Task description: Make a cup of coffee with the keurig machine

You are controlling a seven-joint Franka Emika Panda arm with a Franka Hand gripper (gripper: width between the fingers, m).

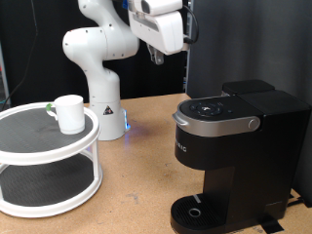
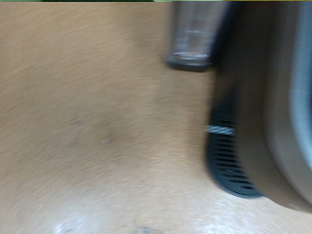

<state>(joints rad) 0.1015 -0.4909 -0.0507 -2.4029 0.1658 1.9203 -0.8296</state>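
The white cup (image 1: pixel 69 112) stands upright on the top shelf of a round white two-tier rack (image 1: pixel 39 146) at the exterior view's left. The black keurig machine (image 1: pixel 234 146) stands at the right with its lid down, and its round drip tray (image 1: pixel 198 212) is bare. My gripper (image 1: pixel 156 55) hangs high above the table, between the rack and the machine, with nothing seen in it. The wrist view is blurred. It shows the wooden table (image 2: pixel 97 127), a dark curved edge of the machine's base (image 2: pixel 234 161) and one grey fingertip (image 2: pixel 193 39).
The arm's white base (image 1: pixel 105 112) stands behind the rack. The cup on the rack's top shelf has a greenish handle. The wooden table (image 1: pixel 146 175) lies between rack and machine. A dark panel stands behind the machine.
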